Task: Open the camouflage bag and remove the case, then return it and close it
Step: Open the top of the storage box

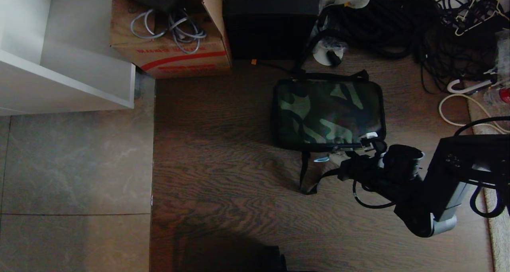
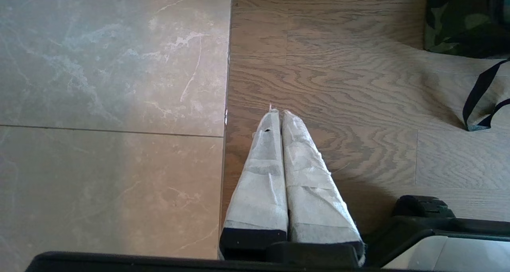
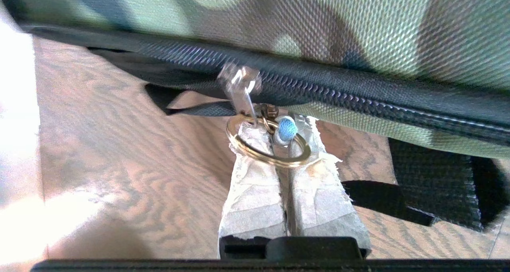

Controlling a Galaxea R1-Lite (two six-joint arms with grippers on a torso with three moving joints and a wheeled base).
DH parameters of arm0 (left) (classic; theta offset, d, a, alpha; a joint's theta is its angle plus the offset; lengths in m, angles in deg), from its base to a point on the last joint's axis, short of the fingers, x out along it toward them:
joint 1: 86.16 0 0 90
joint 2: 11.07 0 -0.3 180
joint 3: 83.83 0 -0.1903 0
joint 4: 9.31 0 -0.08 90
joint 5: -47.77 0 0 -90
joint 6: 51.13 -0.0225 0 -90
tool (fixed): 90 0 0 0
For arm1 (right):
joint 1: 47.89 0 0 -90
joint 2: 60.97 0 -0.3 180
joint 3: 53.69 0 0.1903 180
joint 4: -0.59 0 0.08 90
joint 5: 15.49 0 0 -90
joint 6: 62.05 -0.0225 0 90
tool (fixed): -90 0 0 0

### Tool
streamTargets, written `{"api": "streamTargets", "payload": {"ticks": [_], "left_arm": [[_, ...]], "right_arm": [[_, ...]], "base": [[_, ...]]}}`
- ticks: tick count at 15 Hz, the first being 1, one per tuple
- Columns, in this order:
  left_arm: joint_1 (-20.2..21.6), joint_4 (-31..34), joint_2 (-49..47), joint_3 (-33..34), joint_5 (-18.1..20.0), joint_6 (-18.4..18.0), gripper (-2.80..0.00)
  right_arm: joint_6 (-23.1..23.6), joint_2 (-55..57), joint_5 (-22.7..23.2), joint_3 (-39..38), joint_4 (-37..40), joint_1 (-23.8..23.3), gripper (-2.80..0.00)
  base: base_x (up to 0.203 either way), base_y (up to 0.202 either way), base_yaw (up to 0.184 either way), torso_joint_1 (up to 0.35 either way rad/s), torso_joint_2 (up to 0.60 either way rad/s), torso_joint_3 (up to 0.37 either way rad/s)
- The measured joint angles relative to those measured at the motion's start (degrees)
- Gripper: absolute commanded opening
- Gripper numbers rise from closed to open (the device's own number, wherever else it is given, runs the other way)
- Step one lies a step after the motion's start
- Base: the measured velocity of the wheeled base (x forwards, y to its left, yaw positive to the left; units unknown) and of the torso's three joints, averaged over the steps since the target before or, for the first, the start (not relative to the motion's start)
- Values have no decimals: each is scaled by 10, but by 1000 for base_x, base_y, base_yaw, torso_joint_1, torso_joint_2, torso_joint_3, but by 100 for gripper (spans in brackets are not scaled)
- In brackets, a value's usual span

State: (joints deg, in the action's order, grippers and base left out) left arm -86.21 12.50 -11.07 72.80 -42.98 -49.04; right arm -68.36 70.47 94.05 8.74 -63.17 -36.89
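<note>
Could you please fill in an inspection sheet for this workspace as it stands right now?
Surface: wood-grain floor, with grey tiles on the robot's left.
Job's things: camouflage bag lying flat, zipper shut; the case is not visible.
Clutter: cardboard box and a tall black box beyond the bag; white roll.
Grippers: right gripper at the bag's near edge, shut on the pale blue zipper loop with its brass ring; left gripper shut, holding nothing, over the floor away from the bag.
Cables: grey coil on the cardboard box; black tangle and white cord on the right.
Surroundings: white shelf unit on the left.
</note>
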Motion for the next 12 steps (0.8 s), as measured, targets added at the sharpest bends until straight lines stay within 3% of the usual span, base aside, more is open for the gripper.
{"api": "streamTargets", "payload": {"ticks": [12], "left_arm": [[0,0,0,0,0,0,-280]], "right_arm": [[4,-92,48,-38,79,-43,-280]], "base": [[0,0,0,0,0,0]]}}
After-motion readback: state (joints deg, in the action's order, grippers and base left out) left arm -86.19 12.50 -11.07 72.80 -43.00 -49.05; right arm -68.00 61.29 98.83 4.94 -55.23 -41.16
